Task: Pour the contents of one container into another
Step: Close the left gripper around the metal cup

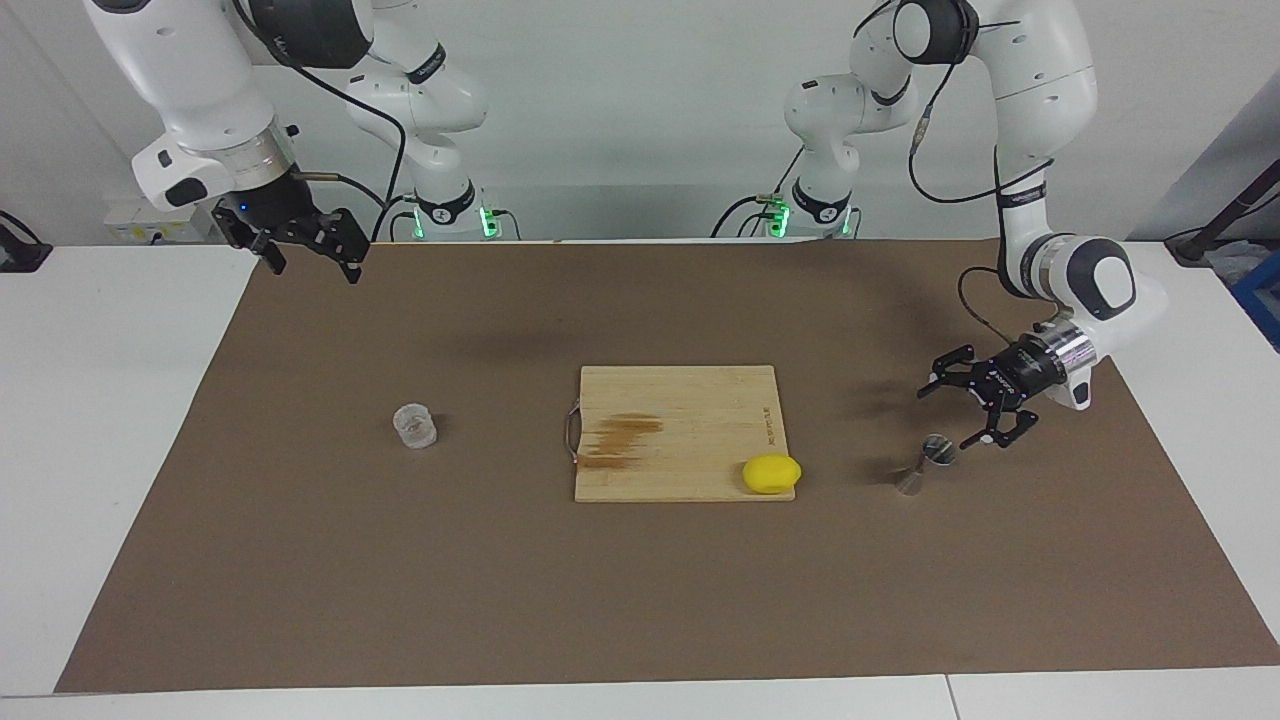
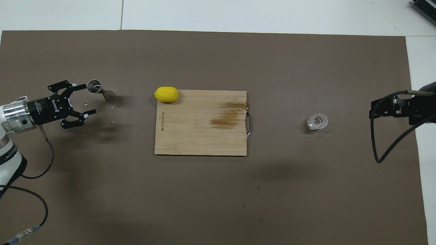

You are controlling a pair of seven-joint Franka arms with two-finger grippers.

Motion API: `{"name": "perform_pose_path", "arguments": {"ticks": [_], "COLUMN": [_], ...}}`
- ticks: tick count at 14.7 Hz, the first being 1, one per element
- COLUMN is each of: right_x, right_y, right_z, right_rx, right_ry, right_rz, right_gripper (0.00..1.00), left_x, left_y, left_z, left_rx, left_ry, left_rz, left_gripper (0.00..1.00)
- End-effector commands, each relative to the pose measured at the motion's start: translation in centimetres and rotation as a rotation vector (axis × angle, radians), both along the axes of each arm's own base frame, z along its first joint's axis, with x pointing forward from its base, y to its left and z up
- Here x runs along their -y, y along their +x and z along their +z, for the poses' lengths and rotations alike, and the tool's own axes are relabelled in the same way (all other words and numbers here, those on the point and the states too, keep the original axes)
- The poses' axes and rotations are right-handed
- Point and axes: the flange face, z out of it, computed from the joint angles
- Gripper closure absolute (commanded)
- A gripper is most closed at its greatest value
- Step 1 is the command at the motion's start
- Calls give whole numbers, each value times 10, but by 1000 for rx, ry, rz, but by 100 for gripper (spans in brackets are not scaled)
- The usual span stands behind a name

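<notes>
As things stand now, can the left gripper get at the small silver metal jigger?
Probably yes. The open left gripper hovers right beside the small silver metal jigger, which stands alone on the brown mat with nothing between them.
</notes>
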Motion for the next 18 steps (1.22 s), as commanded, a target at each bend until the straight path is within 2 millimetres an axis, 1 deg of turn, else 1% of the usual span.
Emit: {"name": "perform_pose_path", "arguments": {"ticks": [1, 5, 8, 11, 16, 18], "right_x": [4, 3, 4, 3, 3, 4], "right_y": [-7, -7, -7, -7, -7, -7], "right_z": [1, 1, 0, 1, 0, 1], "right_rx": [5, 5, 4, 5, 4, 7], "right_ry": [22, 21, 22, 22, 22, 22], "right_rz": [10, 11, 10, 13, 14, 13], "right_gripper": [0, 0, 0, 0, 0, 0], "left_x": [8, 10, 6, 5, 3, 10], "left_y": [7, 10, 10, 15, 17, 19], "left_z": [-7, -9, -9, -8, -9, -9], "left_rx": [-5, -6, -6, 3, 5, 7], "left_ry": [-2, 10, 9, -14, -23, -34], "left_rz": [34, 41, 48, 110, 150, 154], "left_gripper": [0, 0, 0, 0, 0, 0]}}
